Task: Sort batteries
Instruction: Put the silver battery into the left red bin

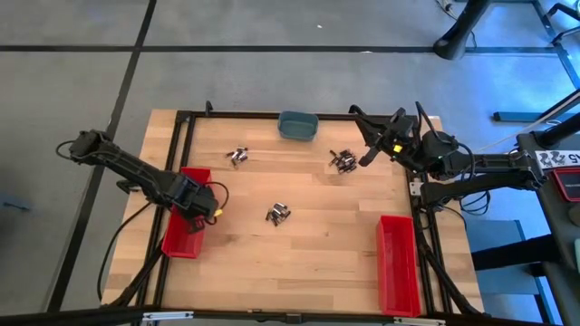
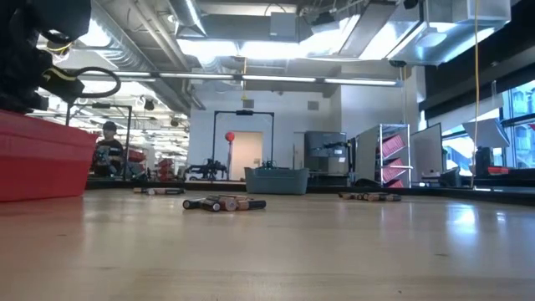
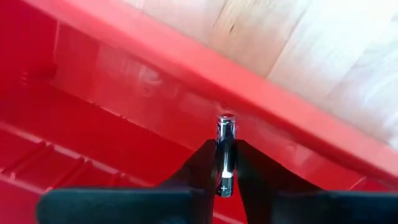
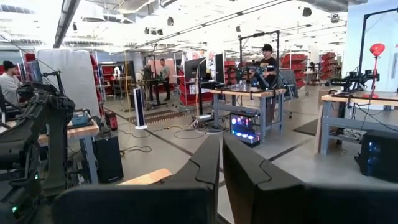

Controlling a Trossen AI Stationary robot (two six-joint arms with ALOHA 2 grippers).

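Left gripper (image 3: 225,163) | pinches battery (image 3: 225,146) over left bin (image 1: 184,237) | release only once clear inside rim | right gripper (image 4: 221,162) pressed together, raised far right | other batteries (image 1: 277,214) mid-table

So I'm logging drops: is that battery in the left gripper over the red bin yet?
Yes. The battery sits between the left gripper's fingers above the red bin's interior, not yet dropped.
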